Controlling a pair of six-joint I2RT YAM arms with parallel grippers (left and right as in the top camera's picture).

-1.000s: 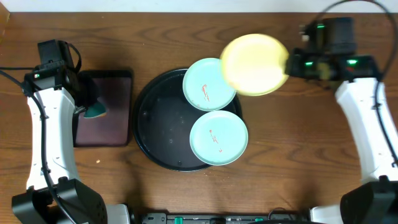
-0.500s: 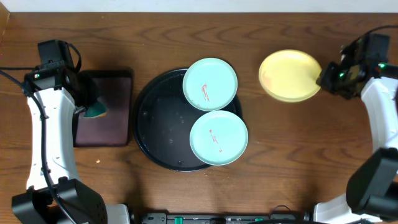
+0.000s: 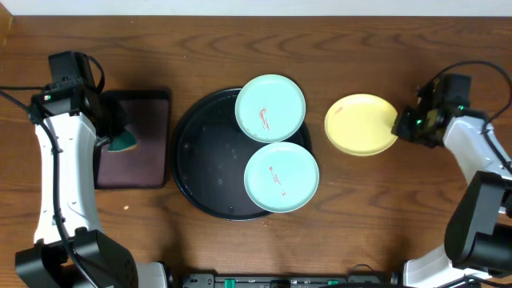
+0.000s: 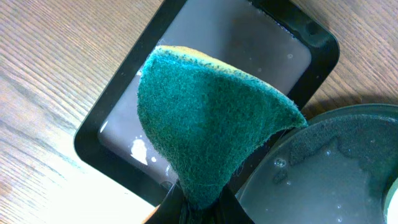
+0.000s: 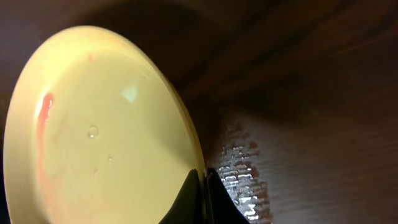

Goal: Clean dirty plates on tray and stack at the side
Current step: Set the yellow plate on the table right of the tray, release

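**A:** Where did we have the yellow plate (image 3: 362, 124)?

**B:** Off the tray (image 3: 200, 160), over the bare table (image 3: 400, 208) just to its right. Our right gripper (image 3: 398, 126) had it pinched by the rim, jaws closed thin on the edge. In the wrist view it hung tilted, and we could not tell whether its low side touched the wood.

**A:** How did we think it would handle?

**B:** Light and stiff, a hard shallow dish. It was wet, though, with droplets on the face and a red smear near one side, so we took it for slippery. A one-sided rim pinch resists twisting poorly, so pressing hard with the sponge (image 4: 205, 124) could lever it loose.

**A:** And the sponge?

**B:** Soft and folded, clamped at its lower end in our left gripper (image 4: 198, 208), above the small tray (image 4: 124, 93).

**A:** The mint plates (image 3: 270, 108)?

**B:** Both were on the tray's right side with their edges meeting, each smeared red. The upper one jutted past the rim, and we judged that overhang the best place to grip.
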